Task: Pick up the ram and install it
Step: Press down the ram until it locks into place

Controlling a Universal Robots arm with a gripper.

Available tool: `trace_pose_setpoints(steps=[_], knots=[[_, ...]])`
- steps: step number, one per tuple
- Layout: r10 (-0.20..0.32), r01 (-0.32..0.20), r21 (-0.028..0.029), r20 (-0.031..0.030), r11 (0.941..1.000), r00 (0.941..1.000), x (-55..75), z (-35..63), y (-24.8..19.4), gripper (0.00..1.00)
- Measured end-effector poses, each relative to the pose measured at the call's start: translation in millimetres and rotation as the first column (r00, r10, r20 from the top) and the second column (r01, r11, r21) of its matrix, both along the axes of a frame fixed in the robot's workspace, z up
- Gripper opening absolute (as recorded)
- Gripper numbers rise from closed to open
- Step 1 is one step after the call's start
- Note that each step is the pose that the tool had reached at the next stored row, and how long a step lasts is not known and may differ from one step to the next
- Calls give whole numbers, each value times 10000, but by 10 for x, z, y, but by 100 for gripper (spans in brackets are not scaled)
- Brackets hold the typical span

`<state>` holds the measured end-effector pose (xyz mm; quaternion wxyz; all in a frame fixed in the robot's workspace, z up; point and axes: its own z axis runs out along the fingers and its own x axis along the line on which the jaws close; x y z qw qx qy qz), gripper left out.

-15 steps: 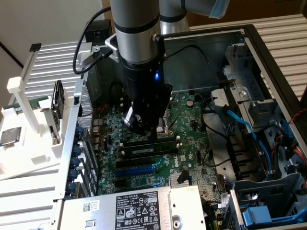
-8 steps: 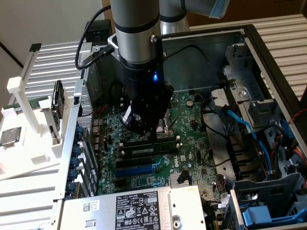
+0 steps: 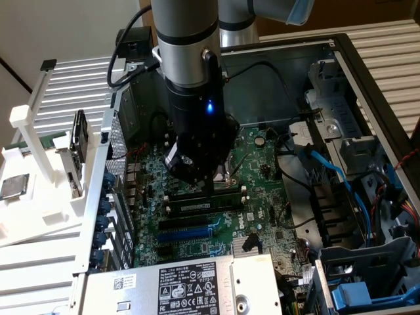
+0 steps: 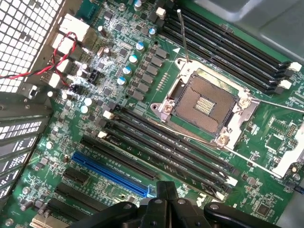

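Observation:
My gripper (image 3: 211,191) reaches down into the open computer case, over the bank of long black memory slots (image 3: 203,197) on the green motherboard (image 3: 262,170). Its fingers are shut together with nothing showing between them, and the gripper (image 4: 166,190) hangs just above the slots (image 4: 166,147) in the wrist view. A long dark stick with a pale label, which I take for the ram (image 3: 200,206), stands on edge in a slot right beside the fingertips. Whether the fingertips touch it I cannot tell.
The open processor socket (image 4: 204,102) lies beyond the slots, with a blue expansion slot (image 4: 111,171) on the other side. A grey power supply (image 3: 190,285) sits in front and blue cables (image 3: 341,177) at the exterior view's right. A white rack (image 3: 39,197) outside the case holds a silver chip (image 3: 14,187).

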<state>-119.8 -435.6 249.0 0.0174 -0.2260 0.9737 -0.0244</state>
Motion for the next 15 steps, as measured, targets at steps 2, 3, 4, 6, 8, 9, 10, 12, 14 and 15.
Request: trace_pose_setpoints(steps=[2, 3, 4, 6, 8, 9, 10, 12, 14, 15], knots=[[-270, 270, 1, 0, 9996, 9996, 0, 0, 0, 11], [-393, 393, 2, 1, 9992, 9992, 0, 0, 0, 11], [-527, 527, 1, 0, 9986, 9986, 0, 0, 0, 11], [-784, 784, 8, 0, 9969, 9969, 0, 0, 0, 11], [-1023, 1023, 13, 0, 9948, 9948, 0, 0, 0, 11], [-1123, 1123, 13, 0, 9937, 9937, 0, 0, 0, 11], [-1237, 1237, 12, 0, 9923, 9923, 0, 0, 0, 11], [-1447, 1447, 13, 0, 9895, 9895, 0, 0, 0, 11], [-1676, 1676, 11, -1, 9859, 9859, 0, 0, 0, 11], [-1779, 1779, 12, 0, 9840, 9840, 0, 0, 0, 11]])
